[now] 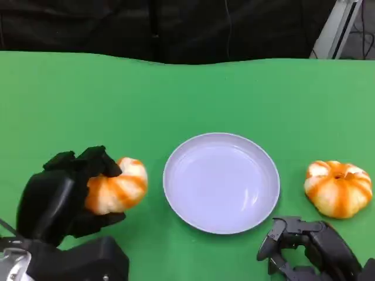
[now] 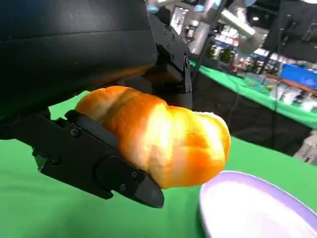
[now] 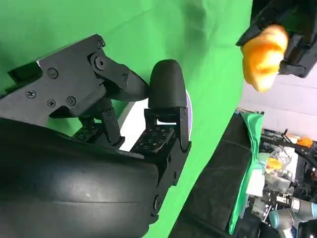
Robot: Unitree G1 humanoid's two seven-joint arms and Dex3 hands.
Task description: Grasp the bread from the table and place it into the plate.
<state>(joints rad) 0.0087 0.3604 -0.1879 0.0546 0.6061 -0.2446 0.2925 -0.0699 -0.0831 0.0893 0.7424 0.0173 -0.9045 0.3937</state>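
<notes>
An orange-and-white bread roll (image 1: 120,187) is off the green table, gripped by my left hand (image 1: 58,199) just left of the plate. From the left wrist view, black fingers (image 2: 99,166) clamp the bread (image 2: 168,144) from both sides, and the plate's rim (image 2: 247,203) lies below and beyond it. The round pale plate (image 1: 221,181) sits at the table's centre with nothing on it. My right hand (image 1: 310,249) rests low at the front right, holding nothing, its fingers closed. The right wrist view catches the held bread (image 3: 265,49) far across the table.
A second, pumpkin-shaped bread (image 1: 338,188) lies on the cloth right of the plate, just beyond my right hand. The green table (image 1: 176,99) stretches back to a dark backdrop. A metal stand (image 1: 337,26) is at the far right corner.
</notes>
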